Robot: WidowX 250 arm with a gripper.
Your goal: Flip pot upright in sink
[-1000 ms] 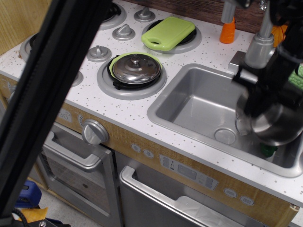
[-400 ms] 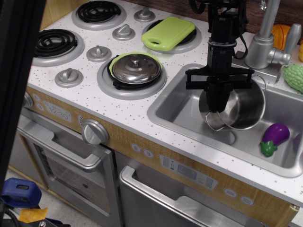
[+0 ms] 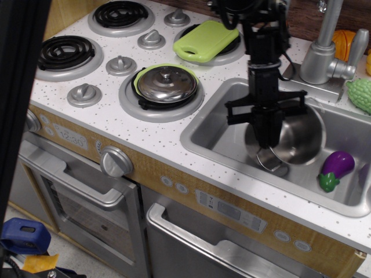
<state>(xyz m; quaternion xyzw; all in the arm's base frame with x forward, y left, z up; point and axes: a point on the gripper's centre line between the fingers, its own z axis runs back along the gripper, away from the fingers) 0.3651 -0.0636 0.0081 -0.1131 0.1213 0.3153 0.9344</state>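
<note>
Your bench [image 3: 145, 139] carried the sink [image 3: 217, 136], and inside it the pot [image 3: 293, 139] hung tilted, mouth facing the camera, just right of your tool [image 3: 268, 136]. Your tool was clamped narrow on the pot's near rim. A purple eggplant [image 3: 336, 168] lay further right, apart from the pot.

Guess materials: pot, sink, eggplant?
Pot: polished steel by the look, with mirror-like reflections and a thin wire handle. Sink: matte grey, with soft even shading and no sharp reflections, probably painted plastic or metal. Eggplant: glossy purple with a green cap, likely moulded plastic.
</note>
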